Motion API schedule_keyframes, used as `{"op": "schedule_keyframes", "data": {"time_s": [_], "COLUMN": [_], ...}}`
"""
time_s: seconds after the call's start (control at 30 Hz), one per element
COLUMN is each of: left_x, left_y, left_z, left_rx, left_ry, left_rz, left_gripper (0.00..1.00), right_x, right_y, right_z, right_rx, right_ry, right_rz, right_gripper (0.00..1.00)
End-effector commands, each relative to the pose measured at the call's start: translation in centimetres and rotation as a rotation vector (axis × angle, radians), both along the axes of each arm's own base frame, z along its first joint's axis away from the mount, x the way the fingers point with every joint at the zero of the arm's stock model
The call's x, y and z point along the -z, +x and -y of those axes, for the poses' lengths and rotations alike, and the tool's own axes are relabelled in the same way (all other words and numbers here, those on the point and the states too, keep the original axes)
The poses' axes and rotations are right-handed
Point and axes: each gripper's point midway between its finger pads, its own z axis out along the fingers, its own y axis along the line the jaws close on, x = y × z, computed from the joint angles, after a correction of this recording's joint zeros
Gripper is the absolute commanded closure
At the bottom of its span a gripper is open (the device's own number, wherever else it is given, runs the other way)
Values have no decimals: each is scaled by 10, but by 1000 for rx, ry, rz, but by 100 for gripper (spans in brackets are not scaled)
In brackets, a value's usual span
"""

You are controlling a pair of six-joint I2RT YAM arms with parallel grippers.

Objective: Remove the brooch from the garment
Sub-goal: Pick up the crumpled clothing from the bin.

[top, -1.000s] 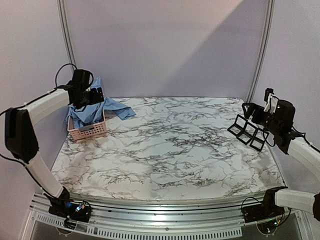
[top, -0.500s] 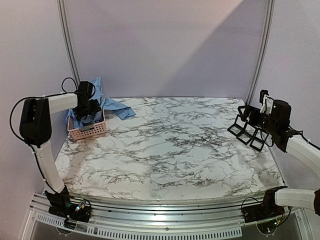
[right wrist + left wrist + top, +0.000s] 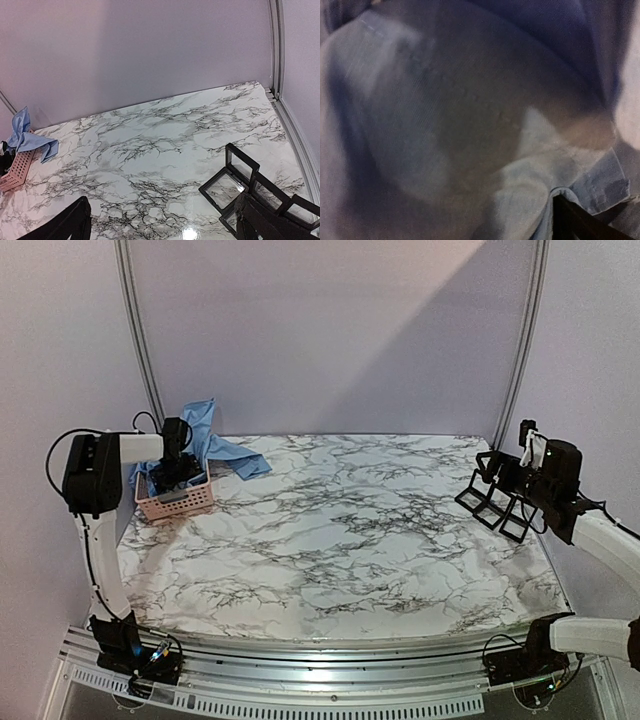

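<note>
Marble table (image 3: pixel 350 540), far-left: garment (image 3: pixel 222 452) in basket (image 3: pixel 185 502), directly beneath left gripper (image 3: pixel 172 480).

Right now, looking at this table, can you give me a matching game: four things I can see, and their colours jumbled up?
Things:
1. shirt
2. basket
3. display frames
4. table

Colours:
a. pink
b. marbled white and grey
c. light blue
d. black

Pairs: 1-c, 2-a, 3-d, 4-b
</note>
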Motion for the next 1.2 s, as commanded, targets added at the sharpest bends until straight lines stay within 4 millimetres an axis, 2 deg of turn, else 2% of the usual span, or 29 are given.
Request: {"op": "schedule_keyframes", "data": {"time_s": [0.0, 0.1, 0.17, 0.2, 0.23, 0.33, 0.43, 0.47, 0.6, 0.83, 1.0, 1.17], "left_x": [24, 28, 33, 37, 41, 36, 10, 0, -56, -184, -284, -372], "left_y": [-1, 2, 4, 3, 2, 3, 8, 9, 16, 19, 8, -25], "left_z": [-1, 2, 5, -3, -4, -8, -9, -10, -10, 6, 41, 108], "left_rx": [27, 48, 65, 52, 53, 57, 60, 60, 71, 165, 331, 540], "left_ry": [-18, -26, -37, -52, -69, -103, -90, -85, -72, -98, -66, 16], "left_rz": [-83, -98, -118, -127, -134, -101, -30, -8, 121, 431, 592, 705], "left_gripper": [0, 1, 6, 16, 33, 71, 96, 100, 100, 100, 100, 100], "right_x": [-3, -5, -6, -7, -7, -9, -11, -13, -18, -22, -25, -28], "right_y": [3, 5, 6, 6, 6, 7, 7, 7, 4, 7, 4, 2], "right_z": [0, 0, 0, 0, -1, -1, -1, 0, 0, -3, -5, -6], "right_rx": [8, 13, 14, 15, 13, 11, 15, 18, 23, 11, 7, -1], "right_ry": [-2, 0, 5, 8, 12, 15, 15, 17, 34, 50, 56, 57], "right_rz": [-3, 3, 8, 11, 12, 14, 18, 23, 47, 48, 59, 68], "right_gripper": [1, 1, 1, 1, 1, 1, 1, 1, 1, 1, 1, 1]}}
